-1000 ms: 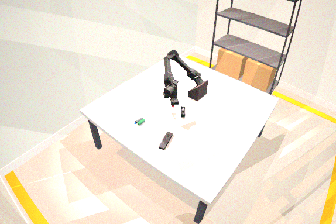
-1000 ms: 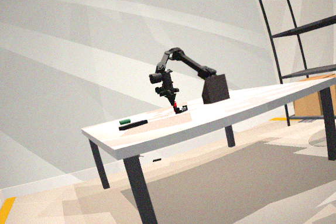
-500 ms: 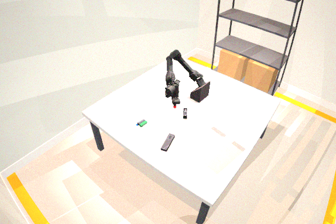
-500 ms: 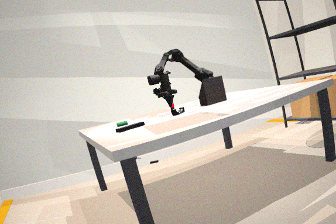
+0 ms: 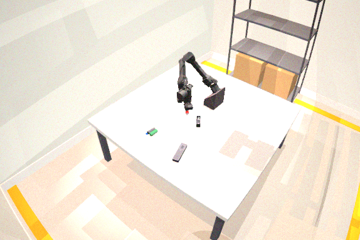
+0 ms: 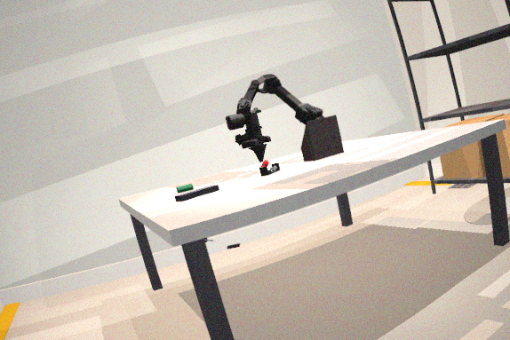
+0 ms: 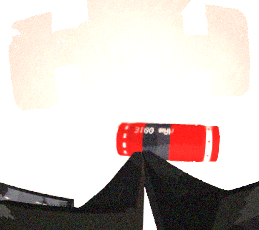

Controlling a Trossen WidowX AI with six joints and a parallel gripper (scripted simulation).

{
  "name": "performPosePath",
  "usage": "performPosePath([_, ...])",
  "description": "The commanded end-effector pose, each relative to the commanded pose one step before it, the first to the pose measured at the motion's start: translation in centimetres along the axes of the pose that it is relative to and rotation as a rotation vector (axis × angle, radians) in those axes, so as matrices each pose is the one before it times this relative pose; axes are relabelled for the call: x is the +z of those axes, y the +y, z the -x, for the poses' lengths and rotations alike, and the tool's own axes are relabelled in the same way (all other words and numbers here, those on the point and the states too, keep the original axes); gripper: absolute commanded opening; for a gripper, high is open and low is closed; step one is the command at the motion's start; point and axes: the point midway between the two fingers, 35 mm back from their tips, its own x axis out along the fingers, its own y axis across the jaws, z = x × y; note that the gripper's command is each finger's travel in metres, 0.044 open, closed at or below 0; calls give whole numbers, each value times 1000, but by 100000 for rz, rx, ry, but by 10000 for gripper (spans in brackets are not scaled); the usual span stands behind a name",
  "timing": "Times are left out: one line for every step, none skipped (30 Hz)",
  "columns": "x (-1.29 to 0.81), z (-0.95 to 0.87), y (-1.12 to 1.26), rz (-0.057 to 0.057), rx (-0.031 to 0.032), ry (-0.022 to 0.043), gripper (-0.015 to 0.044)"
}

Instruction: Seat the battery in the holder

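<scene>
The red battery (image 5: 187, 112) (image 6: 265, 163) (image 7: 168, 141) lies on its side on the white table (image 5: 135, 114) (image 6: 400, 145). My gripper (image 5: 188, 107) (image 6: 261, 157) (image 7: 142, 159) is shut, with nothing between its fingers. It points down with its tips just above the battery's near edge; I cannot tell whether they touch. The small black holder (image 5: 198, 121) (image 6: 269, 171) stands on the table a short way to the right of the battery. It shows in part at the lower left of the wrist view.
A green battery (image 5: 152, 131) (image 6: 185, 187) and a flat grey bar (image 5: 179, 152) (image 6: 196, 193) lie nearer the table's front left. The arm's dark base (image 5: 214, 99) (image 6: 322, 138) stands behind. A metal shelf (image 5: 279, 24) with cardboard boxes (image 5: 264, 75) stands beyond the table.
</scene>
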Motion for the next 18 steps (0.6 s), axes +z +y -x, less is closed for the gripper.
performPosePath([-70,-68,-439,252,-278,-178,0])
performPosePath([0,0,0,0,0,0,0])
performPosePath([75,197,339,-314,311,189,0])
performPosePath([17,416,51,24,76,59,0])
performPosePath([21,699,68,41,103,86,0])
performPosePath([14,875,57,50,89,85,0])
performPosePath([1,886,25,49,48,60,0])
performPosePath([-11,894,-7,47,7,33,0])
performPosePath([-22,900,-40,44,-33,3,0])
performPosePath([-32,906,-73,40,-71,-28,0])
performPosePath([-41,908,-107,36,-108,-61,0])
performPosePath([-39,735,-112,26,-114,-74,0])
performPosePath([-26,442,-78,14,-79,-56,0])
performPosePath([-9,147,-28,4,-28,-21,0])
performPosePath([0,0,0,0,0,0,0])
performPosePath([0,0,0,0,0,0,0])
performPosePath([0,0,0,0,0,0,0])
performPosePath([0,0,0,0,0,0,0])
